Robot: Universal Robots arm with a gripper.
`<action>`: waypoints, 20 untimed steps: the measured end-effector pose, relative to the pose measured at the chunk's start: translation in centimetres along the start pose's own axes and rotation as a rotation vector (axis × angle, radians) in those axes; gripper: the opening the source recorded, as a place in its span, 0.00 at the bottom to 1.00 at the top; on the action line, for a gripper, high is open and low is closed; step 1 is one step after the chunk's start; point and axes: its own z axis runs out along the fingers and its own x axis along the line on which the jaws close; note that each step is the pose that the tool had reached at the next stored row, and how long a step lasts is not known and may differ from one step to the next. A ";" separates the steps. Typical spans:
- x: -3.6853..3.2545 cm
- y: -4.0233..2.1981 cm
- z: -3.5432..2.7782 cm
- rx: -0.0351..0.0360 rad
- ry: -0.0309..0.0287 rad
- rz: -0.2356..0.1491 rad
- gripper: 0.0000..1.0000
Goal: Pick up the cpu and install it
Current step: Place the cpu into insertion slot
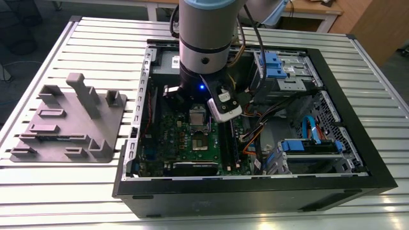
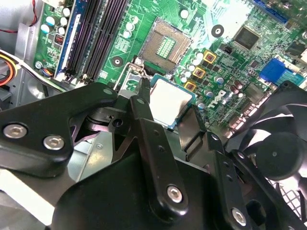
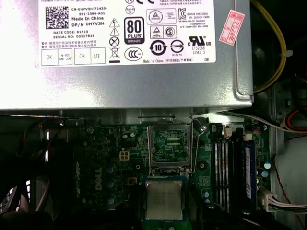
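Observation:
The cpu, a small square chip with a silver top and pale rim, sits between the black fingers of my gripper, which is shut on it. It hangs tilted just above the green motherboard, beside the open socket with its gold contact field. In the first wrist view the cpu lies right below the socket's raised metal frame. In the exterior view the arm reaches down into the open computer case over the motherboard.
The power supply borders the socket on one side, memory slots on another, and a black fan is close to the gripper. Blue drive brackets and loose cables fill the case's right. A grey fixture stands outside it.

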 end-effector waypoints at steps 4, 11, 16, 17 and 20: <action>0.00 0.00 0.16 -0.0002 -0.0001 0.000 0.47; 0.00 -0.04 0.21 -0.0006 -0.0003 0.000 0.47; -0.02 -0.59 0.24 -0.0003 -0.0002 0.000 0.47; -0.02 -0.78 0.26 -0.0004 -0.0002 0.000 0.47; -0.05 -1.46 0.36 -0.0002 -0.0001 0.000 0.47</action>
